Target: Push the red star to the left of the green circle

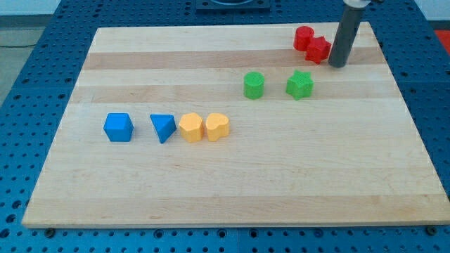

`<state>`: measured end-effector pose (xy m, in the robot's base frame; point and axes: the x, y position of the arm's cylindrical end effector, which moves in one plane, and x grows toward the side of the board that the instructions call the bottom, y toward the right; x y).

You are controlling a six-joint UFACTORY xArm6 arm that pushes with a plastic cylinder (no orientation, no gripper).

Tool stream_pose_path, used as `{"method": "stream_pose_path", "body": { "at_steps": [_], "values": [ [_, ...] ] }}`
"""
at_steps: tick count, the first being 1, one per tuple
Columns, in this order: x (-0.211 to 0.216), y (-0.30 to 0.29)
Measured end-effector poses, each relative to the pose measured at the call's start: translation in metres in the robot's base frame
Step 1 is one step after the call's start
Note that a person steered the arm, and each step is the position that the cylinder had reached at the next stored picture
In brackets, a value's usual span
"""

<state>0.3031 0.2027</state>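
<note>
Wooden board (232, 190) near its top-right corner: the red star (318, 49), a small bright-red block whose points are hard to make out, touches a red cylinder (304, 36) on its left. The rod, which carries no jaws, has its tip (337, 65) just right of the star. Green circle (254, 85) and green star (299, 85) lie below, apart.

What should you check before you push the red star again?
1. My tip beside the red star, on its right: ok.
2. Touching the star: cannot tell.
3. Red circle pressed against the star, may get dragged along: not ok.
4. Spot left of the green circle free: ok.
5. Green star sits below the star, off a straight leftward path: ok.
6. Star already left of the green circle: not ok.
</note>
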Motion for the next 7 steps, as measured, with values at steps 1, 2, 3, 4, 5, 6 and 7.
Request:
{"method": "stream_pose_path", "body": {
  "at_steps": [1,2,3,4,5,6,7],
  "values": [
    [-0.028,0.0],
    [-0.028,-0.03],
    [-0.028,-0.07],
    [-0.021,-0.105],
    [-0.017,-0.1],
    [-0.006,-0.054],
    [0.001,-0.068]
  ]
}}
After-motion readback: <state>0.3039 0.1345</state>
